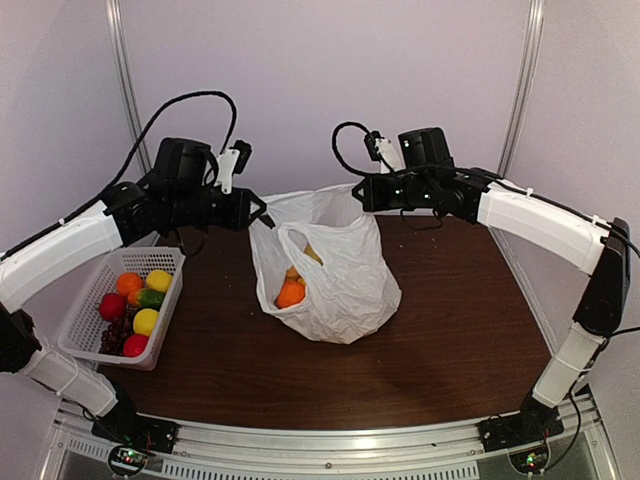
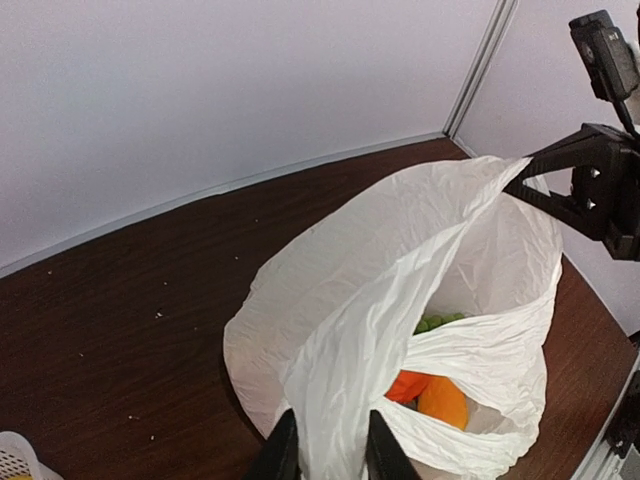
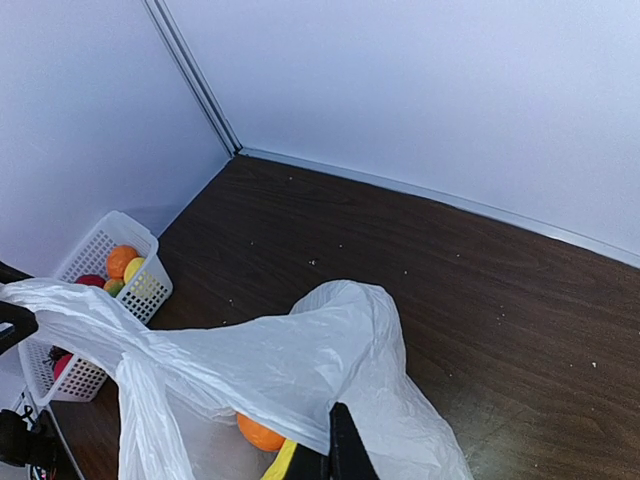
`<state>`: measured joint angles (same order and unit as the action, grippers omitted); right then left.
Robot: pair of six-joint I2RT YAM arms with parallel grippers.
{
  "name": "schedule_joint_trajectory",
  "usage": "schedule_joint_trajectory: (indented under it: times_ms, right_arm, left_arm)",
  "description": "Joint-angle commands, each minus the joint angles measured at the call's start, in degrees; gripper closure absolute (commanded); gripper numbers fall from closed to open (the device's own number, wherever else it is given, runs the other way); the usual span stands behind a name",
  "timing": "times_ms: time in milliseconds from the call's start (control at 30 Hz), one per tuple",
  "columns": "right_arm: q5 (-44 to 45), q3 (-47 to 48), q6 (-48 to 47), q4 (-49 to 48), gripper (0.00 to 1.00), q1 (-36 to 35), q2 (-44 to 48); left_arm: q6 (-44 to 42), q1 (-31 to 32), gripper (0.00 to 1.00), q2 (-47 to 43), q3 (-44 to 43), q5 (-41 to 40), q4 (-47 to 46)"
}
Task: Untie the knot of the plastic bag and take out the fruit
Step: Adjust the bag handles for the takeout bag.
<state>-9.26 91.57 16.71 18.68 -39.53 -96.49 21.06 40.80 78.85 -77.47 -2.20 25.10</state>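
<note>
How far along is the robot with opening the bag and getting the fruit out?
Done: no knot shows, and the plastic bag gapes at its mouth. In hand: the left gripper is closing on one side of it and the right gripper pinches the other, stretching it wide. Left: the fruit, green grapes among it, lies inside and needs lifting out.

Both arms in shot now: the left arm (image 1: 60, 250) and the right arm (image 1: 540, 222) wear smooth white shells on the long links, with matte black joints and boxy black wrist housings. 1 black cable (image 1: 170, 105) loops above the left wrist, another (image 1: 345, 140) curls by the right. White camera brackets (image 1: 232, 165) up top. The right gripper (image 2: 518, 186) is black and angular, with 2 pale screws (image 2: 590, 172) in its frame. Black bases (image 1: 150, 435) carry tiny green and red lights.
</note>
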Motion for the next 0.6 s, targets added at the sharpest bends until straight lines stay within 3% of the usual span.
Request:
schedule_joint_trajectory:
  times_ms: [0, 100, 233, 433, 567]
  right_arm:
    - [-0.13, 1.13, -0.13, 0.75, 1.0, -0.46, -0.83]
    - [-0.03, 1.6, -0.25, 0.73, 1.0, -0.46, -1.09]
    - [1.51, 4.11, 0.24, 2.54, 1.0, -0.46, -2.11]
    - [2.84, 5.73, 1.29, 5.27, 0.48, -0.71, 0.73]
    - [5.78, 4.87, 2.96, 8.53, 0.35, -1.94, 5.12]
  left_arm:
    - [-1.46, -0.41, 0.86, 0.13, 0.16, 0.85, -0.12]
    - [-1.37, -0.37, 0.99, -0.71, 0.83, 1.18, -0.97]
    - [-0.92, -0.37, 1.0, -2.04, 1.53, 2.19, -1.82]
    - [1.66, -0.37, 1.0, -3.86, 3.07, 6.04, -2.3]
    - [3.64, -0.37, 1.0, -5.01, 4.58, 7.67, -2.91]
